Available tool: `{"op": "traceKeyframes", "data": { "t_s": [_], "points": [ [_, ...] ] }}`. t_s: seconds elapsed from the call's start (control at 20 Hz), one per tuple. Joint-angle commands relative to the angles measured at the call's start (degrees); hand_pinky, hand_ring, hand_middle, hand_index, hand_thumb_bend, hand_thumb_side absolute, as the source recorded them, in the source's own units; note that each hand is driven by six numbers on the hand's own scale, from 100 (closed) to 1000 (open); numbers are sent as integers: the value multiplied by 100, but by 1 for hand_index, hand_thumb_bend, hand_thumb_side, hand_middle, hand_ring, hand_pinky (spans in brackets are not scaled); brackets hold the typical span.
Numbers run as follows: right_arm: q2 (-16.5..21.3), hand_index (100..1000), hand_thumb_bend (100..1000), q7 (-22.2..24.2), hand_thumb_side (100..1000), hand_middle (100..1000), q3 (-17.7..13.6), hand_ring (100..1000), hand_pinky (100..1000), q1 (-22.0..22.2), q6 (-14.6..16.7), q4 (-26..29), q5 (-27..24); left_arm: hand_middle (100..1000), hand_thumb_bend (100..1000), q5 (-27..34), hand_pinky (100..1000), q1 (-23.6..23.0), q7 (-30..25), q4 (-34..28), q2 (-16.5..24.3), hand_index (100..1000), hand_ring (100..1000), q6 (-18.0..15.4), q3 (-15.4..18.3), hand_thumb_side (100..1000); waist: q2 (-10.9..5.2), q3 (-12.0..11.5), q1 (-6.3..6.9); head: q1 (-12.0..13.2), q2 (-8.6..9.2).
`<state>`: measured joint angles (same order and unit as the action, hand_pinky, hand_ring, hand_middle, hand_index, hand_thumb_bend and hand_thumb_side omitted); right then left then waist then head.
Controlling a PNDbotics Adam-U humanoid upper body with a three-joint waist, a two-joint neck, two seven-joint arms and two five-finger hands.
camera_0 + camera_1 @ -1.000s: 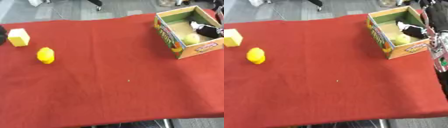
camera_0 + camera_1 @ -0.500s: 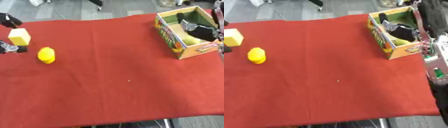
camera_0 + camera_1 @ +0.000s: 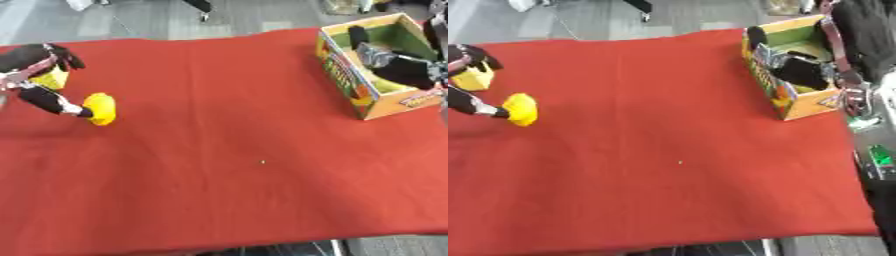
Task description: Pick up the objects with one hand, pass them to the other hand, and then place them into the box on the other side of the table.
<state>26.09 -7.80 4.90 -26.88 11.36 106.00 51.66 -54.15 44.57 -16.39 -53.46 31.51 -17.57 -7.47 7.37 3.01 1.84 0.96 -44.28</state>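
Left eye view: left hand (image 3: 39, 75), fingers spread, straddles a pale yellow block (image 3: 52, 79) with its thumb touching a yellow fruit (image 3: 100, 108), likely poised to grasp; right hand (image 3: 398, 65), fingers uncurled, hovers above the box (image 3: 346, 80), far across the table.
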Motion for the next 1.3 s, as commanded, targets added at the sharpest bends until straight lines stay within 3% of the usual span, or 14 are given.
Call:
{"op": "traceKeyframes", "data": {
  "t_s": [0.05,0.15,0.3,0.35,0.4,0.5,0.8,1.1,1.3],
  "points": [
    [54,925,291,37,504,808,-2,809,804,-84,36,130,-31,656,708,-216,737,141,127,155,-26,762,660,18,4,476,-124,9,-21,116,16],
    [53,925,288,46,503,808,4,809,804,-81,43,121,-34,638,648,-279,727,119,196,205,-84,743,645,44,18,455,-123,16,-20,180,16],
    [42,926,272,49,504,807,7,807,805,-78,45,113,-38,579,447,-277,694,72,332,270,-135,681,591,99,37,356,-121,26,-13,309,16],
    [41,926,271,50,504,807,8,807,804,-76,46,109,-36,566,418,-262,686,55,366,287,-143,667,581,112,40,343,-120,29,-11,352,16],
    [41,926,264,51,504,806,10,806,804,-73,46,104,-36,513,297,-224,658,38,406,294,-148,614,536,127,51,287,-120,31,-9,395,16],
    [40,927,254,53,505,806,13,806,804,-64,48,93,-36,456,232,-83,627,-10,483,259,-143,548,488,165,76,263,-118,33,-5,473,16],
    [28,924,251,50,496,798,55,799,801,-77,84,118,-67,387,185,946,608,-198,273,-333,28,481,443,186,108,283,-120,30,11,581,16],
    [0,914,278,75,474,779,318,778,789,-168,316,346,-250,378,153,3110,623,-337,-535,-1212,374,472,441,312,-130,329,-127,20,32,564,16],
    [-60,875,306,191,453,734,716,728,751,-398,698,611,-527,375,135,4514,623,-271,-1245,-1511,429,468,441,541,-494,363,-142,14,36,529,16]
  ]
}}
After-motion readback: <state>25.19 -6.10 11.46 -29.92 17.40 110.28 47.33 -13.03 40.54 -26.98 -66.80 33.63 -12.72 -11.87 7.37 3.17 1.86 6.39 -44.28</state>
